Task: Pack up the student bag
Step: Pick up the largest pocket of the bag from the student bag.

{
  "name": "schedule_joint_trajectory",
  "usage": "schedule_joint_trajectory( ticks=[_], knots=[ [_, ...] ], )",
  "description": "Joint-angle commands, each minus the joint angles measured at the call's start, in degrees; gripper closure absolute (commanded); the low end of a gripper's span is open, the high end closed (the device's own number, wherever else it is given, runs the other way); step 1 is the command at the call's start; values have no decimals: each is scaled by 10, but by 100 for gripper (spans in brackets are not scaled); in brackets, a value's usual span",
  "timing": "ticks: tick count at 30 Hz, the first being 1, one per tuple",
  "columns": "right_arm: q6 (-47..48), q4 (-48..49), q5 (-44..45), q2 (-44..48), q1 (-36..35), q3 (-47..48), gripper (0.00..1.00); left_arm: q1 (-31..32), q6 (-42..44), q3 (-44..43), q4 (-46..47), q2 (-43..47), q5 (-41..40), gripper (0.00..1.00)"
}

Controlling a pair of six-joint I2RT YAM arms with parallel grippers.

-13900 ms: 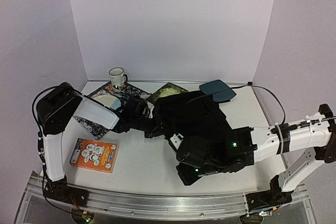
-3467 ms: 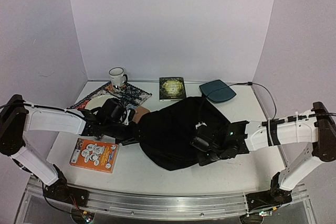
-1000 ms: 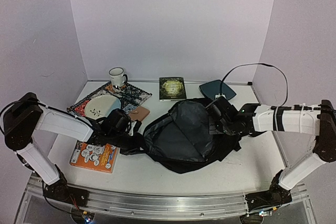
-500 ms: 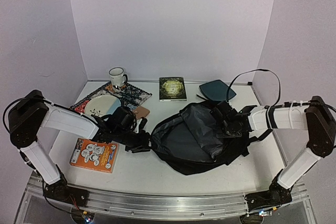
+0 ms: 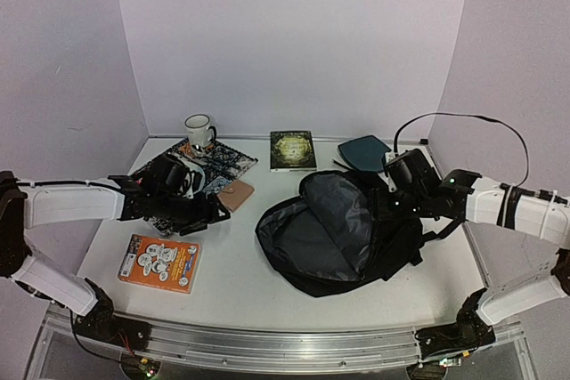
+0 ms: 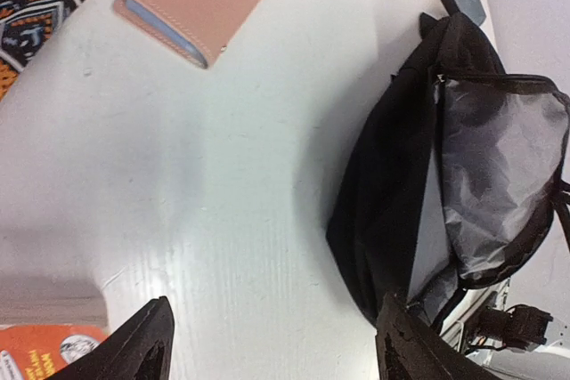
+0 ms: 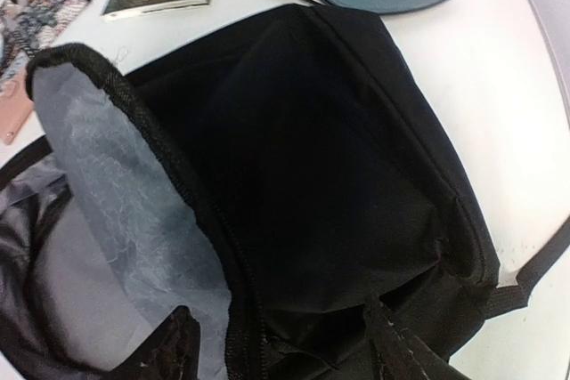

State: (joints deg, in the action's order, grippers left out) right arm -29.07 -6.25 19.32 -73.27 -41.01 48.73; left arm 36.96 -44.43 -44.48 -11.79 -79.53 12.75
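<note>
The student bag is a large black backpack lying open at centre right, its grey lining showing. It also shows in the left wrist view and fills the right wrist view. My right gripper hovers over the bag's upper right rim; its jaws are wide open, one on either side of the zipper edge, with black fabric between them. My left gripper is open and empty above bare table, left of the bag.
An orange book lies front left. A tan wallet, a patterned placemat and a white mug sit at back left. A dark book and a dark-teal pad lie behind the bag.
</note>
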Motion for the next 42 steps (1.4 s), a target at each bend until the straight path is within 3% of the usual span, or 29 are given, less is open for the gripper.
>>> schedule_joint_trajectory(
  ticks=[1,14,19,28,36,42],
  knots=[
    [25,-16,-41,29,-3,8,35,-18,23,9,-105,44,-67,20],
    [69,27,-82,14,-41,27,18,-195,21,72,-237,131,-141,13],
    [72,33,-65,-20,-43,33,19,-203,8,74,-239,125,-144,13],
    [-9,-19,78,-62,-2,23,25,-203,-24,90,-239,111,-174,12],
    [-30,-26,66,-125,39,11,25,-203,-40,101,-232,107,-212,12],
    [-12,-18,42,-136,37,19,22,-203,-22,115,-207,61,-176,12]
  ],
)
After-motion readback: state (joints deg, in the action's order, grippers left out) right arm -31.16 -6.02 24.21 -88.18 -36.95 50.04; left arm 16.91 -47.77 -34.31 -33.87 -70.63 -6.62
